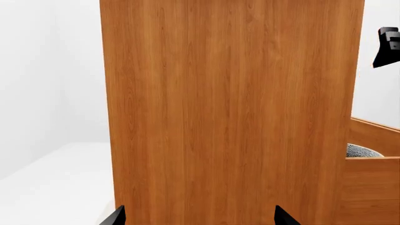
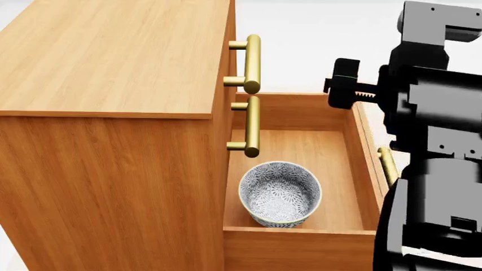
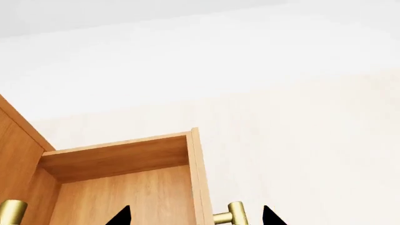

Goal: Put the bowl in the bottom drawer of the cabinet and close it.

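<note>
Facing orange-brown wood-grain cabinet (image 2: 113,113); my left claw (image 1: 198,216) spread wide, empty, near its side panel. Small speckled white-grey bowl (image 2: 280,193) already sits in open wooden bottom drawer (image 2: 301,240). Left: closing. My right claw (image 3: 195,216) wide, empty, over brass bar handle (image 3: 233,216). Nothing blocks drawer.

cabinet (image 2: 113,113): orange-brown wood grain, smooth, matt
bar handles (image 2: 252,56): brass metal, glossy
bowl (image 2: 280,193): glazed-looking, speckled blue-grey
right arm (image 2: 433,141): black, matt
</note>
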